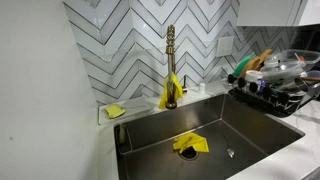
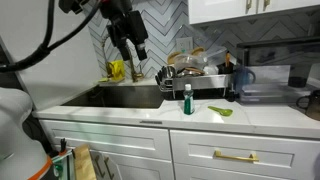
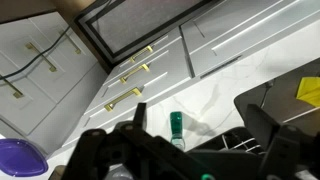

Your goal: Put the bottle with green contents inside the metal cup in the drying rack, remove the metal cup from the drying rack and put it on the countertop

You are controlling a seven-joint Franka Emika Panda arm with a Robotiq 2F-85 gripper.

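Note:
The bottle with green contents (image 2: pixel 187 98) stands upright on the white countertop (image 2: pixel 250 118), in front of the drying rack (image 2: pixel 205 78). In the wrist view the bottle (image 3: pixel 176 125) shows its green contents below and between my fingers. My gripper (image 2: pixel 132 52) hangs high near the counter's front edge, to the left of the bottle and clear of it. Its fingers (image 3: pixel 200 112) are spread wide with nothing between them. The rack (image 1: pixel 275 85) is crowded with dishes and utensils. I can pick out the metal cup among them.
A brass faucet (image 1: pixel 170 65) with a yellow cloth on it rises behind the sink. Another yellow cloth (image 1: pixel 190 143) lies in the basin. A small green utensil (image 2: pixel 220 110) lies on the counter right of the bottle. A purple bowl (image 3: pixel 20 160) is at the wrist view's lower left.

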